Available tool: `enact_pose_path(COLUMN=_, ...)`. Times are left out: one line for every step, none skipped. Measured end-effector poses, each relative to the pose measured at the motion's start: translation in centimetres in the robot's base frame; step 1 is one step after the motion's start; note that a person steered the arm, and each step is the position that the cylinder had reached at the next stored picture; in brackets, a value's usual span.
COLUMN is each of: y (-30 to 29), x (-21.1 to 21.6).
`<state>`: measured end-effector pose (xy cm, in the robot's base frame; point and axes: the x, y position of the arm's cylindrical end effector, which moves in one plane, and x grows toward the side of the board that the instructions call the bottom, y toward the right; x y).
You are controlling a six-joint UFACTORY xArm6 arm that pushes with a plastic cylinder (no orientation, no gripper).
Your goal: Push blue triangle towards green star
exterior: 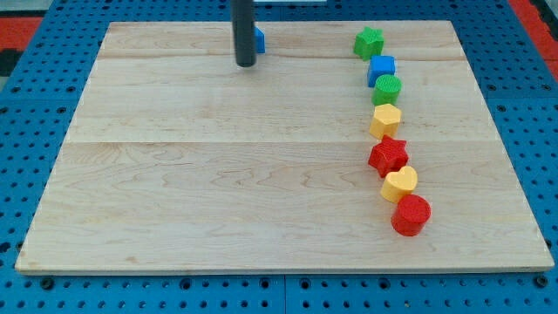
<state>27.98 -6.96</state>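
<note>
The blue triangle [259,40] lies near the view's top, left of centre, mostly hidden behind my dark rod. My tip [245,64] rests on the board just left of and slightly below the triangle, close to or touching it. The green star [369,42] lies at the view's top right, about level with the triangle and well to its right.
Below the green star a column of blocks runs down the view's right: a blue cube [382,68], a green round block [387,88], a yellow hexagon [385,119], a red star [388,156], a yellow heart-like block [399,183] and a red round block [411,215]. The wooden board [218,174] sits on a blue pegboard.
</note>
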Motion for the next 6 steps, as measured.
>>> enact_pose_path(y=-2.2, x=-1.2)
enact_pose_path(y=-1.6, x=-4.2)
enact_pose_path(y=1.8, x=-5.9)
enact_pose_path(y=5.4, x=-5.9)
enact_pose_path(y=7.9, x=-6.0)
enact_pose_path(y=10.4, x=-7.8)
